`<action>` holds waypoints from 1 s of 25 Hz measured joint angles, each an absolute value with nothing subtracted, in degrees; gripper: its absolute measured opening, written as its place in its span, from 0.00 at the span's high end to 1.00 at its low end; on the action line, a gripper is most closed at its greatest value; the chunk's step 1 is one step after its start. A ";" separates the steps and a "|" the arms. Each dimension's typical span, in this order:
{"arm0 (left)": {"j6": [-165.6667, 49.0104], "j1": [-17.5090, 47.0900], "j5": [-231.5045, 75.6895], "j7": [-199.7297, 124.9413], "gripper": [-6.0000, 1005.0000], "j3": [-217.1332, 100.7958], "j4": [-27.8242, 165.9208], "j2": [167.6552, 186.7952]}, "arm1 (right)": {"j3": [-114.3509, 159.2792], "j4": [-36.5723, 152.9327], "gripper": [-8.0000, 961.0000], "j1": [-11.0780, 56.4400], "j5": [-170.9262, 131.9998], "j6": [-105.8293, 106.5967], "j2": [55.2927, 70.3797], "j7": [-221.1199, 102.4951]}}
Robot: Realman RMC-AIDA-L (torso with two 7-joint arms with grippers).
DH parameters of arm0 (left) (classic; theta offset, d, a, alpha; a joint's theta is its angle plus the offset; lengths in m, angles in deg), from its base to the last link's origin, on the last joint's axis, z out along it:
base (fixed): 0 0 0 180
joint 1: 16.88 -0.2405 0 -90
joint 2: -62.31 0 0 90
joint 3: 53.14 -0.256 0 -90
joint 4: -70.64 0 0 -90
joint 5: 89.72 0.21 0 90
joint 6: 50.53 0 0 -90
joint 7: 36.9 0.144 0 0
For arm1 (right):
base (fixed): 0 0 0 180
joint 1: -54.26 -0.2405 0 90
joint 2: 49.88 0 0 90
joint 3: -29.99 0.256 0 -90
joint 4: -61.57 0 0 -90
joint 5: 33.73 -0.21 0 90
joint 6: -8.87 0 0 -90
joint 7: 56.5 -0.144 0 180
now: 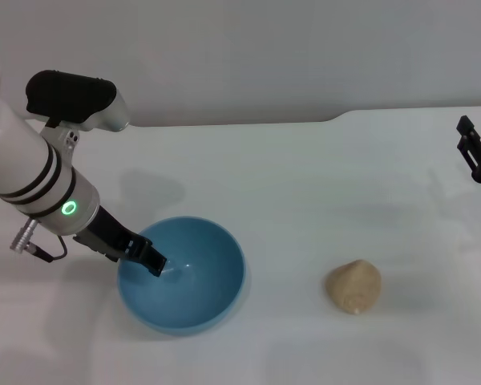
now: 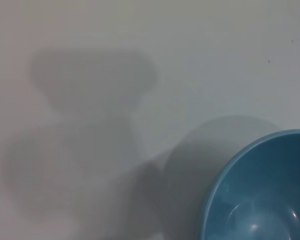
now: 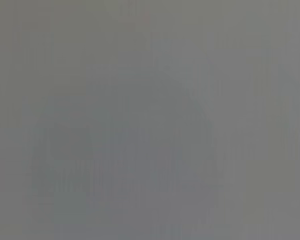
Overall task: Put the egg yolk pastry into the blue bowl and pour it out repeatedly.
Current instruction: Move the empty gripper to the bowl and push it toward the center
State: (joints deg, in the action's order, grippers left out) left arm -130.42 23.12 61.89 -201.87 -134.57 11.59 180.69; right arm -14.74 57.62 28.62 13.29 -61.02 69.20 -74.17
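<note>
The egg yolk pastry (image 1: 353,286) is lying dome-up on the white worktop (image 1: 305,176), outside the blue bowl (image 1: 181,274) and well apart from it on the bowl's right, touched by nothing; this is judged to be the poured-out position, from which it is waiting to be picked up again. The blue bowl is being kept upright and is seen to be empty, its glossy inside also showing in the left wrist view (image 2: 260,195). The left gripper (image 1: 148,258) is being held at the bowl's left rim, with one dark finger reaching down inside the wall; it is probably there so that the bowl can be steadied or tipped, though whether it is clenched on the rim cannot be told. The right gripper (image 1: 477,156) is being held high and far off to the bowl's right, beyond the pastry, grasping nothing; it is partly open.
</note>
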 joint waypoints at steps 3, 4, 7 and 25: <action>-130.36 23.08 61.89 -201.87 0.27 -134.54 11.75 180.69 | -14.74 57.59 0.48 28.63 13.29 -61.02 69.21 -74.17; -130.32 23.03 61.89 -201.87 0.28 -134.52 11.98 180.69 | -14.74 57.57 0.48 28.66 13.29 -61.02 69.21 -74.17; -130.21 23.10 61.89 -201.87 0.31 -134.46 12.93 180.69 | -14.74 57.50 0.48 28.71 13.29 -61.02 69.21 -74.16; -129.76 23.28 61.90 -201.76 0.54 -134.86 14.65 180.60 | -14.74 57.35 0.48 29.17 13.15 -61.13 69.13 -74.17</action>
State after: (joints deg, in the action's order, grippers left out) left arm -129.76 23.28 61.90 -201.76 -134.86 14.65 180.60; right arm -14.74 57.35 29.17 13.15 -61.13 69.13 -74.17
